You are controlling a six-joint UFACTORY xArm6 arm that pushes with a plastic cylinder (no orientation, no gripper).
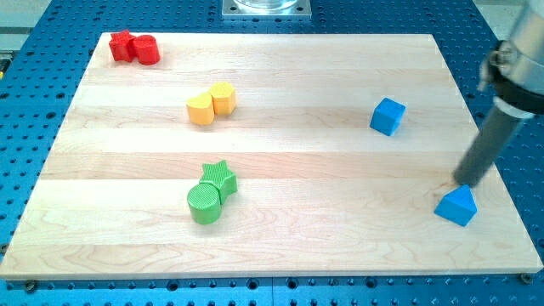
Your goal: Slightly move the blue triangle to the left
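Observation:
The blue triangle lies near the wooden board's right edge, low in the view. My tip rests on the board just above the triangle, touching or almost touching its top corner. The dark rod slants up to the view's right. A blue cube sits further up and to the left of the triangle.
A green star and a green cylinder touch at lower middle-left. Two yellow blocks touch above them. Two red blocks sit at the board's top left corner. The board's right edge is close to the triangle.

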